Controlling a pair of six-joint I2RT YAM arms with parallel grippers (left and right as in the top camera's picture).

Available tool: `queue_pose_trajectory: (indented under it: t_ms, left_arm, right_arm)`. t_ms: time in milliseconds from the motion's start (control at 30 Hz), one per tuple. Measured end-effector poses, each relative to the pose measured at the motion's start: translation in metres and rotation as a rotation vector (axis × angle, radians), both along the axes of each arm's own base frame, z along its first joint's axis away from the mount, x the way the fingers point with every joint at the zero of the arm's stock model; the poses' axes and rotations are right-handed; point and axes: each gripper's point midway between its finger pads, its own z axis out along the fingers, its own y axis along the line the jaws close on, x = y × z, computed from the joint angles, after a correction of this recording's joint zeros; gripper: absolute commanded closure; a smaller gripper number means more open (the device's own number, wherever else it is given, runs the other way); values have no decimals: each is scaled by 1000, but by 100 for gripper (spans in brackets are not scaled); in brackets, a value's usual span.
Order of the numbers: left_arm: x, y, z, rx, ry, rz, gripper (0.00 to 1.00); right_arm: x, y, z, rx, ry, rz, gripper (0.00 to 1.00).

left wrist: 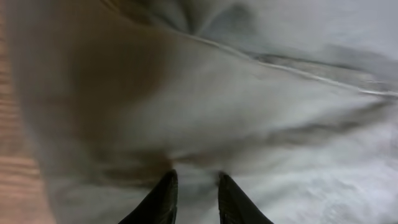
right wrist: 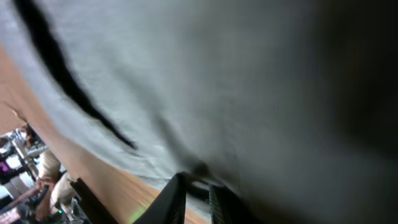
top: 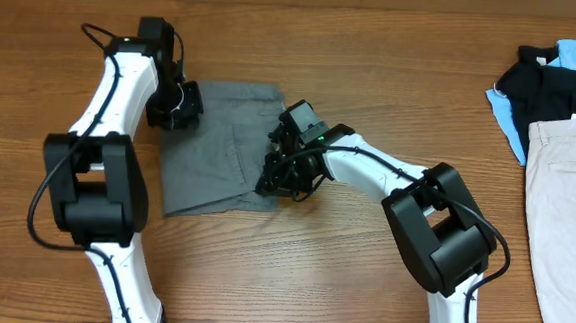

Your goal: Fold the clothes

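Left fingers (left wrist: 163, 202) slightly parted over grey trousers (top: 218, 157); right fingers (right wrist: 174, 202) slightly parted at their edge.

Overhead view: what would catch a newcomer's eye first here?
The folded medium-grey cotton trousers lie left of centre on the wooden table, with the left end effector over their far left corner and the right end effector at their right edge. At the far right sits a heap of black and light-blue garments next to pale beige trousers.

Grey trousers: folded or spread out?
Folded: the grey trousers lie as a compact rectangle, no separate legs showing, with a layer edge across it.
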Motion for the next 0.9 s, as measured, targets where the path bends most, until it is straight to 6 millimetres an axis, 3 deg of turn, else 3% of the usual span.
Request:
queue_pose_trajectory:
  t_ms: [167,233,467,533,567,600,633,667,700,800,900]
  left_arm:
    - [-8,5,-32,5,80,-3,80]
    - [-9,9,-31,5,86,3,83]
    - [-8,35,-15,11,73,41,70]
    - [-2,44,3,18,33,58,66]
    - [0,47,15,22,10,64,55]
    - [4,51,31,27,-22,69,13]
    - [6,53,48,32,-56,74,0]
    - [5,54,61,36,-78,75,0]
    - [2,53,77,38,-94,75,0]
    - [-20,50,116,39,-101,75,0]
    - [-46,46,129,34,-46,74,0]
  right_arm:
    - [-2,-7,-5,-24,17,-14,91]
    - [-3,-10,-5,-41,23,-18,91]
    - [-6,-41,3,-182,-4,-63,85]
    - [-2,-46,17,-191,-39,-81,78]
    - [0,-47,26,-187,-62,-87,70]
    - [2,-47,38,-176,-87,-93,52]
    - [3,-48,49,-167,-109,-98,25]
    - [3,-49,61,-158,-130,-99,8]
    - [2,-50,72,-147,-146,-100,0]
    - [-4,-55,97,-135,-178,-105,0]
    - [-11,-60,105,-143,-171,-105,0]
